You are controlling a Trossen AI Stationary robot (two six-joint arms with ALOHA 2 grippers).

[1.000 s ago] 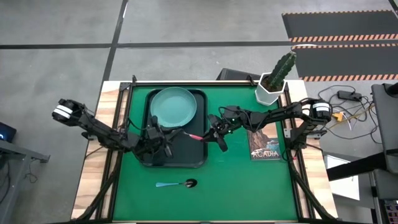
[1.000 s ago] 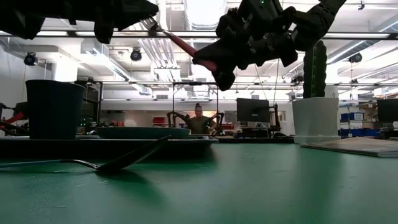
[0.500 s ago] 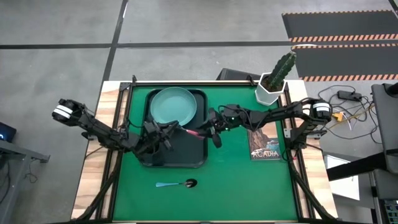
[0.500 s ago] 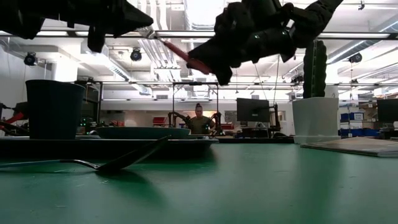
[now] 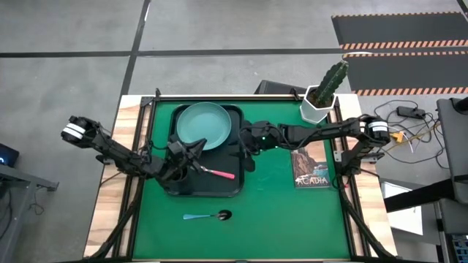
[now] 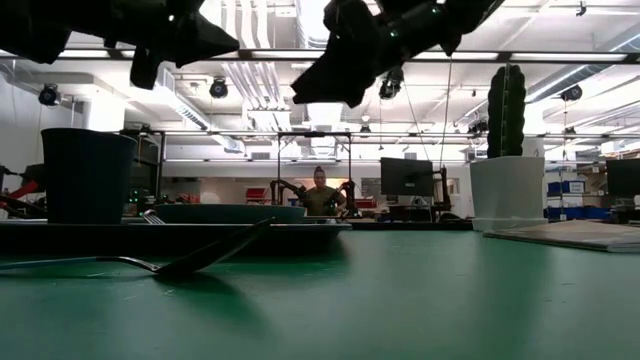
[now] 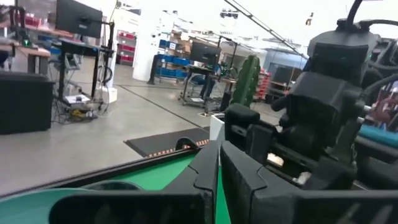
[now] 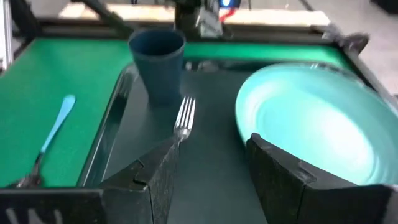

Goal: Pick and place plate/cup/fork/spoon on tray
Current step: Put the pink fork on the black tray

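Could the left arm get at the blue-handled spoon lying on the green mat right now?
Probably yes. The blue-handled spoon lies alone on the green mat, outside the black tray, with nothing over it. The left gripper hangs above the tray, jaws shut, so it must open first.

plate (image 5: 203, 124), cup (image 8: 157, 64) and fork (image 5: 220, 173) on tray (image 5: 232, 187), spoon (image 5: 207, 216) on mat (image 5: 278, 219) before tray

The plate (image 8: 314, 121) is showing a smooth, glossy teal surface that is catching the light, like glazed plastic. The tray (image 8: 208, 158) is looking matt black and smooth. The fork (image 8: 184, 118) is gleaming with bright metal tines, and its handle (image 5: 221, 174) is looking like pink plastic. The cup (image 8: 158, 65) is looking dull and dark. The table mat (image 5: 278, 219) is appearing flat, green and matt, with bare pale wood showing along the table's edges (image 5: 102, 212).
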